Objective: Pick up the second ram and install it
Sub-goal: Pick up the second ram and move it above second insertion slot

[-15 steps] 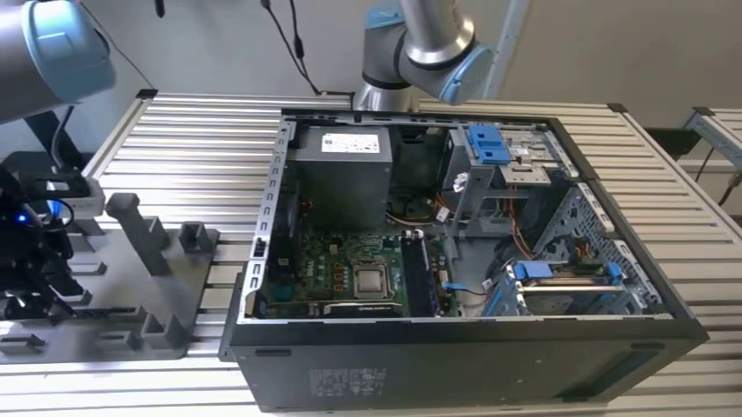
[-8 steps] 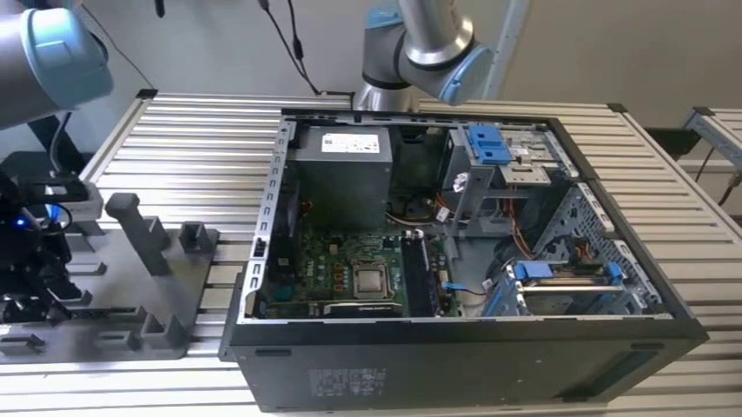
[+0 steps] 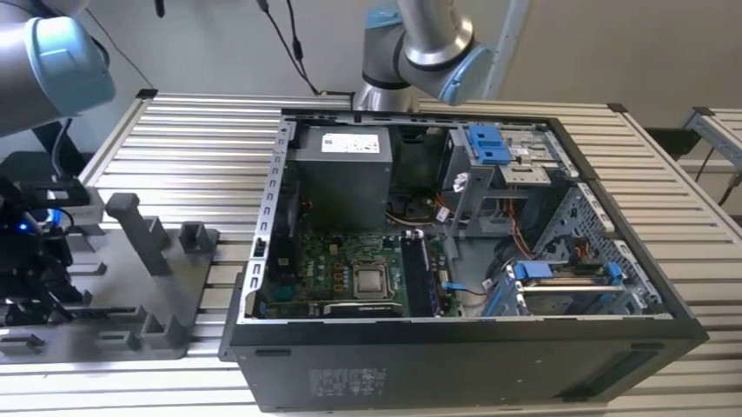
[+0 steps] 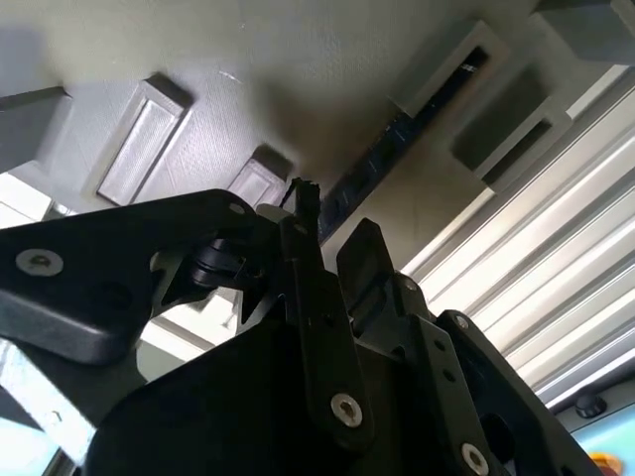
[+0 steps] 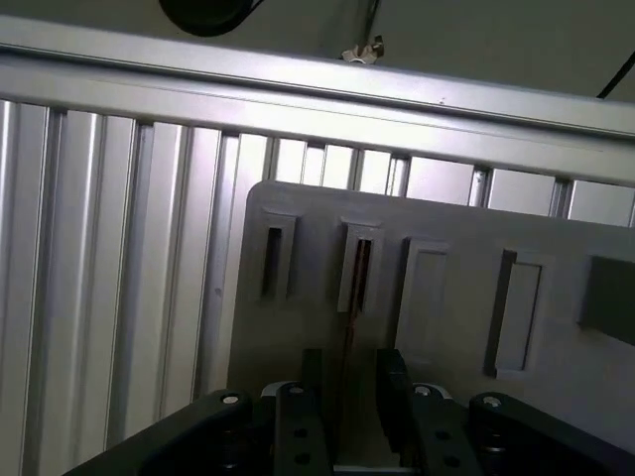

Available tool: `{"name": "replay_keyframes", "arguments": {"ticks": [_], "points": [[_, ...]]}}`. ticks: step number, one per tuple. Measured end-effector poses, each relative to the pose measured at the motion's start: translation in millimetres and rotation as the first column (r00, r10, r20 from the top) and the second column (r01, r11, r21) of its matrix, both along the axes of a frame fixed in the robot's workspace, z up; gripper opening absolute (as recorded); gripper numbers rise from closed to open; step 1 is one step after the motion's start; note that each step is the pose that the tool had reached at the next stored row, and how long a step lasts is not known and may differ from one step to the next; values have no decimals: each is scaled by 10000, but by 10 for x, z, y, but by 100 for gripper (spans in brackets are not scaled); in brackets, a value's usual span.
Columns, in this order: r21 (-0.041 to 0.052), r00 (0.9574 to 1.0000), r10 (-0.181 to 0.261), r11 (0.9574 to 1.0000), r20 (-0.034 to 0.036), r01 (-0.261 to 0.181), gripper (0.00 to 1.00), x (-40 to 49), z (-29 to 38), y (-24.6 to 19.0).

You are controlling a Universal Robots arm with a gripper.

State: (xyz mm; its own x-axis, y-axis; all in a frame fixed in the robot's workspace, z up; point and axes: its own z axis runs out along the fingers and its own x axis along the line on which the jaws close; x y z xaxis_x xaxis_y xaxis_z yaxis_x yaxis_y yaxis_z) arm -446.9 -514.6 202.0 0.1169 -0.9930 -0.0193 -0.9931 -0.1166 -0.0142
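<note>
Black gripper (image 5: 347, 407) fingers (image 5: 301, 421) stand a little apart, 1 on each side of the second ram (image 5: 352, 297). Slim gaps show on both sides, so nothing is clamped. Seen edge-on in the first wrist view, the ram stands in a slot of the grey holder tray (image 5: 446, 258). That tray rests on the slatted metal table (image 5: 119, 248), beside the open computer case (image 3: 464, 347).

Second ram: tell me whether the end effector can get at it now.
Likely yes: the open end effector hangs over the grey tray, fingers either side of the second ram, nothing blocking.
</note>
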Motion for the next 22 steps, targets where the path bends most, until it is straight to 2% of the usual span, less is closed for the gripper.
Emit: {"name": "replay_keyframes", "arguments": {"ticks": [8, 21, 22], "points": [[-52, 10000, 7, 10000, -2, -7, 36, -4, -79, 0], [-69, 10000, 7, 10000, -1, -7, 36, -4, -81, 0], [-70, 10000, 7, 10000, -1, -7, 34, -4, -81, 0]]}}
